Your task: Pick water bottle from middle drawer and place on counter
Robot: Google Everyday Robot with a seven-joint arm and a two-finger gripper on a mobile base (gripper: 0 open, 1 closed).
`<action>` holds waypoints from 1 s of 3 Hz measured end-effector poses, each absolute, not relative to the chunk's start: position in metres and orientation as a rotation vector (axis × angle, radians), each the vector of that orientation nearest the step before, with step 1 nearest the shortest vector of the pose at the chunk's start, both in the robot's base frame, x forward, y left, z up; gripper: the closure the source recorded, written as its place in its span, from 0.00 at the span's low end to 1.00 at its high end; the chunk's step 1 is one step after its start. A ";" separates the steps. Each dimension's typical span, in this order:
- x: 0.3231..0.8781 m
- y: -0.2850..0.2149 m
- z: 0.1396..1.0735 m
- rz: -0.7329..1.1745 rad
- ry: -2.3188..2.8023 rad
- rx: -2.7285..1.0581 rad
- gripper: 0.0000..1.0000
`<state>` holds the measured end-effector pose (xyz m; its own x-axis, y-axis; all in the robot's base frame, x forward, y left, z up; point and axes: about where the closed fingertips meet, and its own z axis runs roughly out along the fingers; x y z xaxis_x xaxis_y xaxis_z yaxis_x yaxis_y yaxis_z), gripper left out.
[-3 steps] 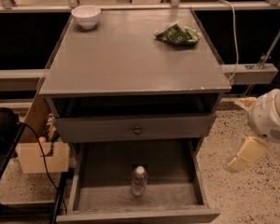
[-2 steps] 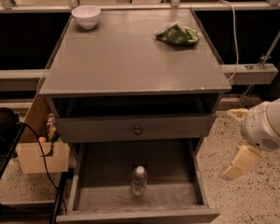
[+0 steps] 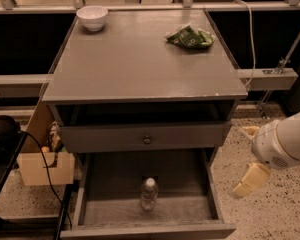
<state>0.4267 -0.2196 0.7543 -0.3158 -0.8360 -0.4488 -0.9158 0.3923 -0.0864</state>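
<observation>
Counter (image 3: 140, 69) takes up most of the view: a flat grey cabinet top seen from the front and above, with small chips along its front edge. Below the counter's front edge comes a dark open gap, then a shut grey drawer front (image 3: 105, 138). Under that, the middle drawer (image 3: 115, 181) is pulled out toward the camera, its grey floor and low side walls in plain sight.

To the right of the counter and below its top, a white robot arm (image 3: 287, 141) reaches in from the edge of the view over the speckled floor (image 3: 285, 209). The gripper (image 3: 243, 160) hangs beside the pulled-out drawer's right wall, outside it and not touching it. Its two cream fingers (image 3: 252, 180) are spread well apart, one above the other, with nothing between them.

Left of the counter, down on the floor, sits a cardboard box (image 3: 37, 166) with a black cable (image 3: 46, 171) draped across it.

On the counter's back left corner stands a white bowl (image 3: 92, 17). Near the back right corner lies a crumpled green packet (image 3: 190, 36), well apart from the bowl.

The water bottle (image 3: 149, 194) stands upright on the drawer floor, below the counter's front edge and about midway between the side walls, white cap up, clear of every wall. A small round knob (image 3: 147, 139) sits at the middle of the shut drawer front, straight above the bottle.
</observation>
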 end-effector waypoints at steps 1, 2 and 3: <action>0.433 -0.207 0.718 0.325 2.210 -1.469 0.00; 0.442 -0.192 0.688 0.380 2.148 -1.434 0.00; 0.448 -0.175 0.661 0.456 2.048 -1.409 0.00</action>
<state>0.4482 -0.1748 0.6605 -0.2525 -0.7166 -0.6501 -0.9248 0.3763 -0.0555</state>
